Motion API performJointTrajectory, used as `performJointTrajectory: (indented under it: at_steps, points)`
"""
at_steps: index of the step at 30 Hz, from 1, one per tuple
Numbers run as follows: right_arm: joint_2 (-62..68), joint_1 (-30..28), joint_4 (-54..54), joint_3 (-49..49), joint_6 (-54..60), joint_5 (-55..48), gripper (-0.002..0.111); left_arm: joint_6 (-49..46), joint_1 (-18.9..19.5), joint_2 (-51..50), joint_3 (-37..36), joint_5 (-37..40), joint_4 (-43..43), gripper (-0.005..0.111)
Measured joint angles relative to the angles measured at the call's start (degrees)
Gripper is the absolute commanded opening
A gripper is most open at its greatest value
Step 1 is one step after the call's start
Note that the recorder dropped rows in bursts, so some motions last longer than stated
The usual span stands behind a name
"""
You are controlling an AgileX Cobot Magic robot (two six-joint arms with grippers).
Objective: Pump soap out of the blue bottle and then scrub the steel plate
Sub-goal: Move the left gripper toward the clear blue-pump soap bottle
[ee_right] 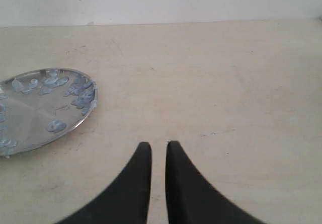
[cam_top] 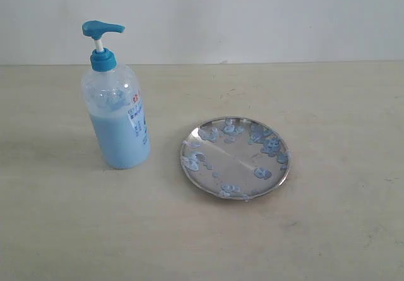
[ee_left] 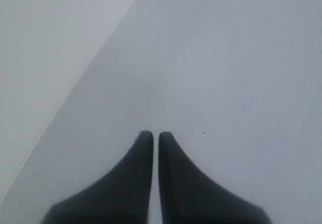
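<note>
The blue bottle [cam_top: 117, 107] stands upright at the left of the beige table, clear plastic with a blue pump head [cam_top: 101, 28] and pale blue soap [cam_top: 117, 143] filling its lower half. To its right lies the steel plate [cam_top: 235, 158], round and shiny, dotted with light-blue soap blobs [cam_top: 271, 146]. Neither arm shows in the exterior view. My left gripper [ee_left: 155, 133] is shut and empty, pointing up at a plain grey-white surface. My right gripper [ee_right: 158, 144] is shut with only a thin gap, holding nothing, above bare table beside the steel plate [ee_right: 35, 114].
The beige table [cam_top: 328, 230] runs back to a white wall [cam_top: 252, 16]. In the left wrist view a slanted edge [ee_left: 75, 83] divides a lighter area from a greyer one.
</note>
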State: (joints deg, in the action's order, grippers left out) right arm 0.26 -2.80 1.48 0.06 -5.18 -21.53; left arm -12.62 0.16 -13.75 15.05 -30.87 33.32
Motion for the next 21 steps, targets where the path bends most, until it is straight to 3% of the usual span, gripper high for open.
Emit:
performJointTrajectory:
  at_steps: [2,3,6,11,15,21]
  points:
    - [0.00,0.00,0.00,0.00,0.00,0.00,0.000,3.60,0.00,-9.30,6.99,2.94,-13.71,0.004]
    - [0.00,0.00,0.00,0.00,0.00,0.00,0.000,8.65,0.00,-16.79,11.52,5.08,-23.93,0.004]
    - [0.00,0.00,0.00,0.00,0.00,0.00,0.000,27.19,0.00,-34.10,18.92,4.51,-42.06,0.004]
    - [0.00,0.00,0.00,0.00,0.00,0.00,0.000,50.88,0.00,-57.08,19.38,-6.81,-57.10,0.004]
    - [0.00,0.00,0.00,0.00,0.00,0.00,0.000,51.97,0.00,-67.14,12.07,-16.78,-61.19,0.004]
    - [0.00,0.00,0.00,0.00,0.00,0.00,0.000,41.06,0.00,-71.60,0.89,-29.88,-62.45,0.004]
